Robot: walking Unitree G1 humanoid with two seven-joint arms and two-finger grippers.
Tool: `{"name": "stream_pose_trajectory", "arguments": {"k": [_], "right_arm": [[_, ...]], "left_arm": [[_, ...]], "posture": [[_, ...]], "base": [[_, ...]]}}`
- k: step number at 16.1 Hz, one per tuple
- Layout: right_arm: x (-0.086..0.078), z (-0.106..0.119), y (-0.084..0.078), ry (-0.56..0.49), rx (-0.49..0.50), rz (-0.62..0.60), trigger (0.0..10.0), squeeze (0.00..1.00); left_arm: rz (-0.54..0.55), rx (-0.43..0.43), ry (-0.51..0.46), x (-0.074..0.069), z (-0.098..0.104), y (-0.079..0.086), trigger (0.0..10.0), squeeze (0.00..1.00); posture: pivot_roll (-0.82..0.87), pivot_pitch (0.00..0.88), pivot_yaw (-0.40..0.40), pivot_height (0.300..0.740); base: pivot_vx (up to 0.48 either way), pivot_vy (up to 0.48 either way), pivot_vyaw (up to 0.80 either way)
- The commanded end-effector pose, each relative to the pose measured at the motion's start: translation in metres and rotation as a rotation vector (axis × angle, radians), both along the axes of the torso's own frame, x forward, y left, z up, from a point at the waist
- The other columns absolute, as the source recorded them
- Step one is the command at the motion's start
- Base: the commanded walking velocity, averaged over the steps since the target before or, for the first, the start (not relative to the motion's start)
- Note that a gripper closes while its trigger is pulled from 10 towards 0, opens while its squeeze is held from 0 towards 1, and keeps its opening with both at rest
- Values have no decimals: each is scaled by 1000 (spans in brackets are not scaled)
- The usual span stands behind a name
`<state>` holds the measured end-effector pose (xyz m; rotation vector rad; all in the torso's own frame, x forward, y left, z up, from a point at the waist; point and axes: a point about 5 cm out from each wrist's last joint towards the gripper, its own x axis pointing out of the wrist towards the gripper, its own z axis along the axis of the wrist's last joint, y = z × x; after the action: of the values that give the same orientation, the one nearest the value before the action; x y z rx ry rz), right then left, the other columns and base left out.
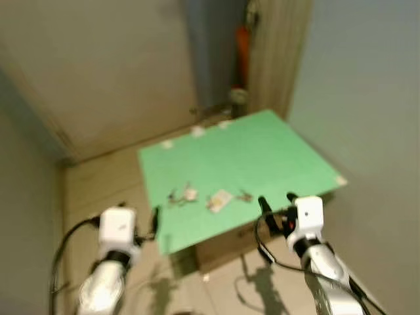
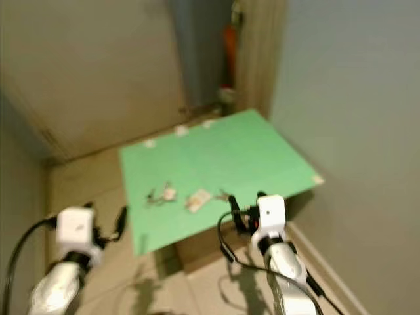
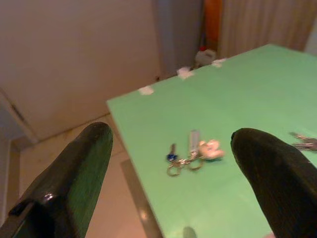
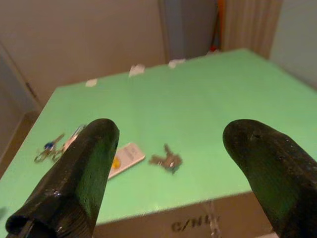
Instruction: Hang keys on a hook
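Keys lie in two bunches on the green board (image 1: 262, 151), which tops a cardboard box (image 4: 198, 223): one bunch with a blue-headed key (image 3: 190, 156) toward the robot's left, a smaller one (image 4: 167, 160) toward its right, and a single white tag (image 4: 124, 157) between them. Left gripper (image 3: 171, 183) and right gripper (image 4: 166, 173) both hover spread wide and empty near the board's front edge.

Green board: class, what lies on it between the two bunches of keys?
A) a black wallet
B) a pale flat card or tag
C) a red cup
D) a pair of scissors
B: a pale card lies on the green board, with one key bunch on one side and the other bunch on the other.
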<state>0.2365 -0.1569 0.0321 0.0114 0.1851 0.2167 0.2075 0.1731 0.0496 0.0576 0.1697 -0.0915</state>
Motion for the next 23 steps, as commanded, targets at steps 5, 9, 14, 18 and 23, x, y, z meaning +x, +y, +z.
{"name": "stream_pose_trajectory", "arguments": {"k": [5, 9, 14, 18, 23], "right_arm": [[8, 4, 0, -7, -11, 16, 10000, 0], [6, 1, 0, 2, -21, 26, 10000, 0], [3, -1, 3, 15, -17, 25, 10000, 0], [3, -6, -2, 52, -39, -18, 10000, 0], [33, -5, -5, 69, -21, -85, 10000, 0]], "left_arm": [[-18, 4, -59, 21, 18, -4, 10000, 0], [-35, 17, -48, 26, 17, -17, 10000, 0], [-95, 53, 20, 48, 12, -23, 10000, 0], [-120, 14, 47, 54, 13, -32, 10000, 0], [-122, 8, 50, 28, 18, -35, 10000, 0]], "posture": [[-174, 7, 89, 740], [-181, 4, 88, 740], [-183, 30, 91, 740], [-198, 47, 96, 740], [-86, 147, 117, 740]], "base": [[253, 0, 0], [463, 0, 0], [282, 0, 0], [0, 0, 0], [0, 0, 0]]}}
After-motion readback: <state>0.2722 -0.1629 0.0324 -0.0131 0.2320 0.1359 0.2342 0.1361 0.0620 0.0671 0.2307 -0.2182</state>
